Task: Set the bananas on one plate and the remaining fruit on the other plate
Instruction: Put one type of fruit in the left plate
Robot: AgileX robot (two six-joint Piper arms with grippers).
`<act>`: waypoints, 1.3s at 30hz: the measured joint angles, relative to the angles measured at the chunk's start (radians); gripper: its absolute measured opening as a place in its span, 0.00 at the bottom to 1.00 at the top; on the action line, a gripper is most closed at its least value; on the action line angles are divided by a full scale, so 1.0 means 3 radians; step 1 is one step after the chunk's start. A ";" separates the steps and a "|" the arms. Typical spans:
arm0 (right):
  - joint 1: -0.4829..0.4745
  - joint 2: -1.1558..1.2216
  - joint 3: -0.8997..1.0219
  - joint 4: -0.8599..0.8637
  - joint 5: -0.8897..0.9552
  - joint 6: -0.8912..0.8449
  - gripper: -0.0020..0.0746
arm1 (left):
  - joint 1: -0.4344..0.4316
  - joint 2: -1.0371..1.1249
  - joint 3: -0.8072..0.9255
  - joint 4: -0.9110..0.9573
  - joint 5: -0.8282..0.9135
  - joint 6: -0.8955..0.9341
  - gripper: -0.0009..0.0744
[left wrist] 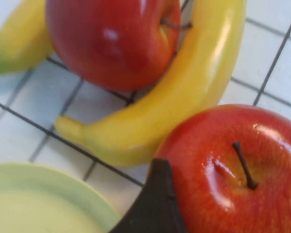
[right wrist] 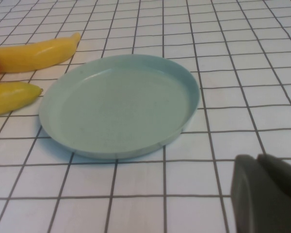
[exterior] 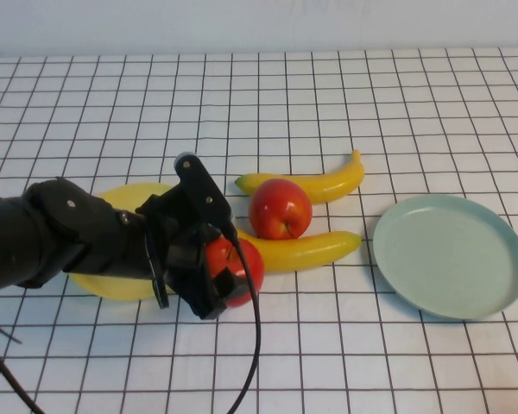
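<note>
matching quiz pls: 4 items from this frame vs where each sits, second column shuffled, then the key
Items:
1. near apple
2. far apple
3. blue-green plate
4. yellow plate

Places:
A. between the two bananas
B. bare, on the robot's right
C. at the left hand, by the near banana
D. partly under the left arm

Pairs: 1-C, 2-A, 3-B, 4-D

The right hand is shut, near the blue-green plate.

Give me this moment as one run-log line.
left gripper: around near apple, beside yellow plate | right gripper: shut, parked near blue-green plate | plates: both empty
</note>
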 joint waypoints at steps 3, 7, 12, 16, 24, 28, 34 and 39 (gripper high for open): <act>0.0000 0.0000 0.0000 0.0000 0.0000 0.0000 0.00 | 0.0000 -0.0173 -0.0045 0.0016 0.0005 0.0000 0.79; 0.0000 0.0000 0.0000 0.0000 0.0000 0.0000 0.00 | 0.0000 -0.0451 -0.0052 0.0022 -0.0029 -0.0005 0.79; 0.0000 0.0000 0.0000 0.0000 0.0000 0.0000 0.00 | 0.0000 -0.0777 -0.0052 0.0024 -0.0285 -0.0138 0.79; 0.0000 0.0000 0.0000 0.0000 0.0000 0.0000 0.00 | 0.0035 -0.0877 -0.0052 0.0030 -0.0585 -0.0426 0.79; 0.0000 0.0000 0.0000 0.0000 0.0000 0.0000 0.00 | 0.0590 -0.0710 -0.0052 0.0263 -0.0485 -0.1128 0.79; 0.0000 0.0000 0.0000 0.0000 0.0000 0.0000 0.00 | 0.0817 -0.0533 -0.0052 0.0513 -0.0440 -0.1319 0.79; 0.0000 0.0000 0.0000 0.0000 0.0000 0.0000 0.00 | 0.0898 -0.0175 -0.0052 0.0596 -0.0427 -0.1358 0.79; 0.0000 0.0000 0.0000 0.0000 0.0000 0.0000 0.00 | 0.0898 0.0064 -0.0052 0.0602 -0.0508 -0.1358 0.79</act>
